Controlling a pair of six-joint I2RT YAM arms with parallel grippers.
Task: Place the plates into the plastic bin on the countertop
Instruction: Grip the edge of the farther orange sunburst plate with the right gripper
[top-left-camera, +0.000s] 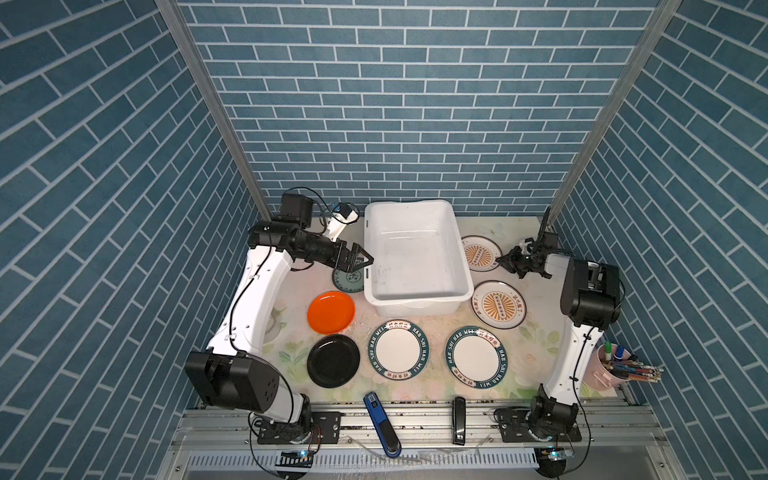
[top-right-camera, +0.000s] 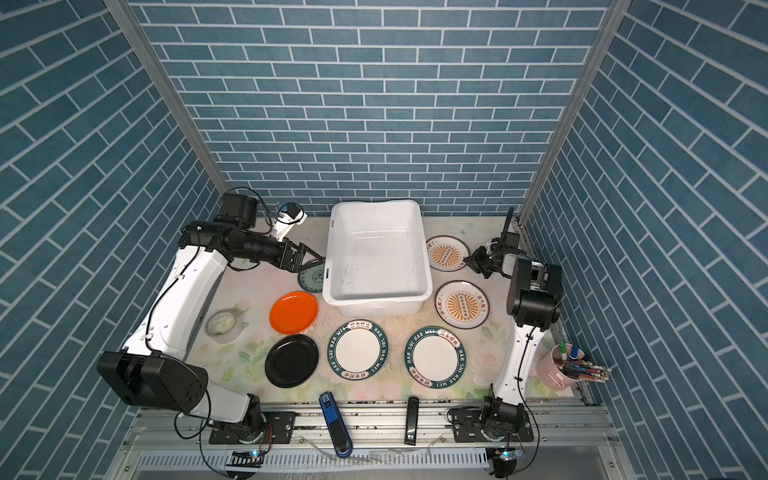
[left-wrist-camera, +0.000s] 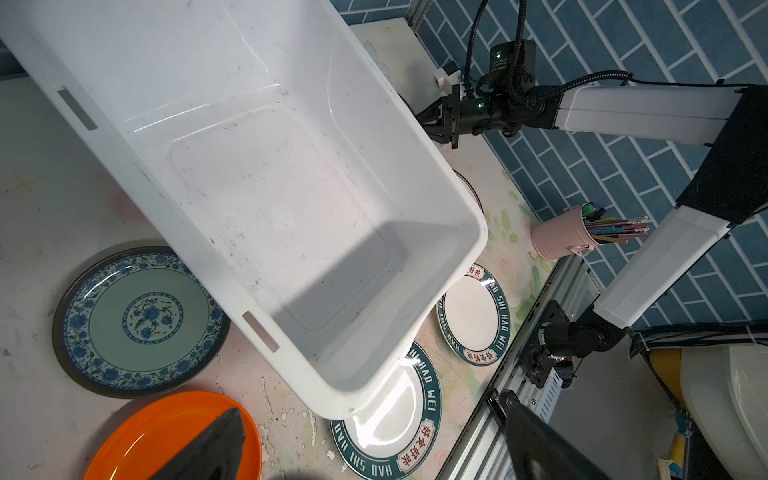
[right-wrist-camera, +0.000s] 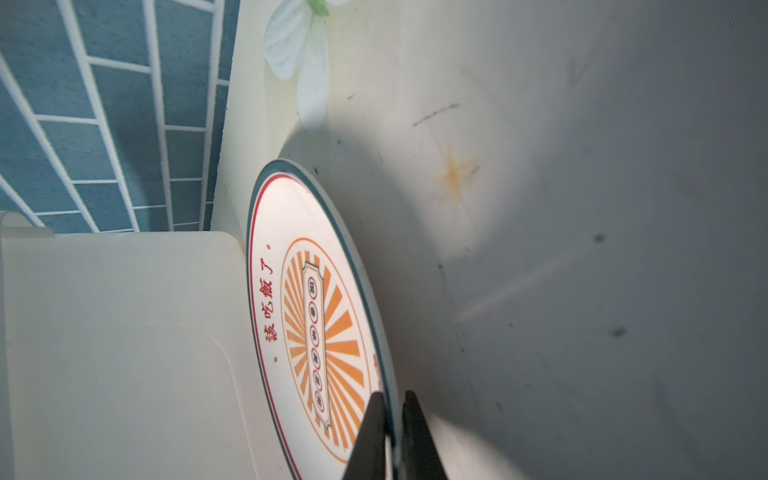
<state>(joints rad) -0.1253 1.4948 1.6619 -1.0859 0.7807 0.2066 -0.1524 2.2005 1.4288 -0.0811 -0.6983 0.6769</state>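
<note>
The white plastic bin (top-left-camera: 415, 216) stands empty at the back middle of the countertop (top-left-camera: 540, 345). Around it lie a far sunburst plate (top-left-camera: 481, 253), a near sunburst plate (top-left-camera: 498, 304), two lettered-rim plates (top-left-camera: 399, 351) (top-left-camera: 476, 356), an orange plate (top-left-camera: 331, 312), a black plate (top-left-camera: 333, 360) and a small teal plate (top-left-camera: 347, 280). My right gripper (top-left-camera: 500, 261) (right-wrist-camera: 393, 395) is shut on the rim of the far sunburst plate (right-wrist-camera: 316, 324), right of the bin. My left gripper (top-left-camera: 365, 259) (left-wrist-camera: 370, 403) hangs open and empty at the bin's left rim, above the teal plate (left-wrist-camera: 141, 320).
A tape roll (top-right-camera: 224, 326) lies at the left, under the left arm. A pink cup of pens (top-left-camera: 606, 365) stands at the front right. A blue stapler (top-left-camera: 380, 424) and a black one (top-left-camera: 459, 419) rest on the metal rail at the front edge.
</note>
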